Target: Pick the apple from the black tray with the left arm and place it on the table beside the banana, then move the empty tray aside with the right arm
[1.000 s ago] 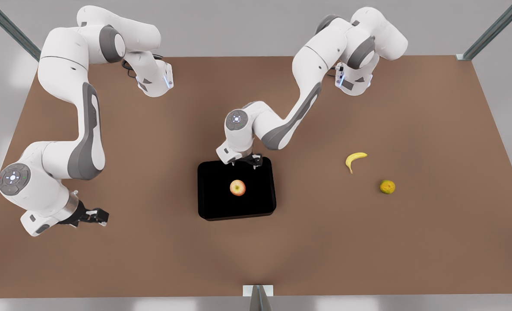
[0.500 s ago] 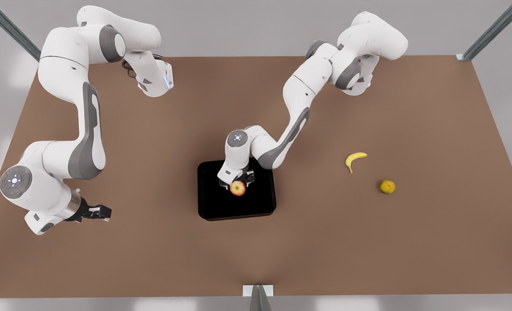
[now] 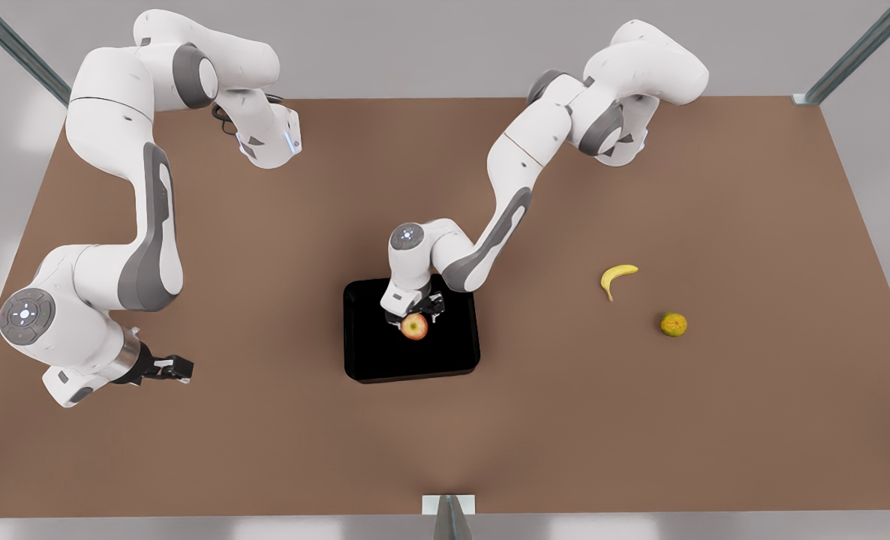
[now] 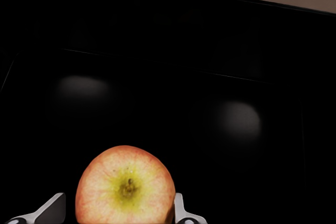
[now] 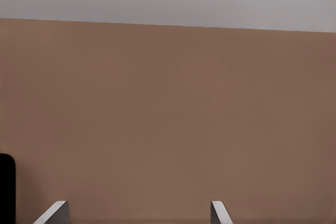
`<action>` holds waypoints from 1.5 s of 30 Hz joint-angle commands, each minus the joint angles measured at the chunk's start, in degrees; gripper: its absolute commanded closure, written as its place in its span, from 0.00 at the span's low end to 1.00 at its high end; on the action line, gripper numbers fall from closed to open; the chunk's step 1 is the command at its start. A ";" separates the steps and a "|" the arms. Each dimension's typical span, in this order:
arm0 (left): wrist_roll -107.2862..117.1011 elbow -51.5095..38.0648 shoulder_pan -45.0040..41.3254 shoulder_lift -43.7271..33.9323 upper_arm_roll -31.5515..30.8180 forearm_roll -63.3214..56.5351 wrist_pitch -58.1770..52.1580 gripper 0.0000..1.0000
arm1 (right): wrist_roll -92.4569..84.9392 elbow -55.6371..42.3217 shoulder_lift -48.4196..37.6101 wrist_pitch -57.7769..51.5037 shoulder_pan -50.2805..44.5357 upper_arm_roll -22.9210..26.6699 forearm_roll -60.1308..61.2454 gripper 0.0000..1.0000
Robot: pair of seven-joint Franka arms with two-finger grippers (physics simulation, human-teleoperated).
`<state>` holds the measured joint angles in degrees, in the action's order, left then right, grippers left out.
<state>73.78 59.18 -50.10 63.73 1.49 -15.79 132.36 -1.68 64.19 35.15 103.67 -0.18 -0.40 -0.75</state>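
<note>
The red-and-yellow apple (image 3: 414,327) sits in the middle of the black tray (image 3: 385,360), on the brown table (image 3: 445,450). My left gripper (image 3: 413,315) is down over the apple, open, one finger on each side. In the left wrist view the apple (image 4: 125,187) lies between the fingertips (image 4: 181,211); one touches it and the other stands a little off. The banana (image 3: 616,277) lies on the table at the front view's right. My right gripper (image 3: 178,369) waits open at the front view's left, high over the table.
A yellow-green bumpy fruit (image 3: 673,324) lies just right of the banana in the front view. The right wrist view has a corner of the tray (image 5: 6,187) at its edge. Bare table lies between tray and banana.
The left arm swung from the tray's back rim onto the apple and came down around it. The apple has stayed put. The right gripper shifted slightly.
</note>
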 commanded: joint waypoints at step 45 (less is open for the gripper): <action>-75.80 23.70 37.09 -50.02 8.44 17.64 -36.56 0.00 | 26.30 40.84 -11.16 33.88 -25.93 0.13 6.99 0.00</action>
<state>10.66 83.34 -12.74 13.37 9.92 2.40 103.14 27.17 105.07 23.54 128.45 -26.19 -0.50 6.11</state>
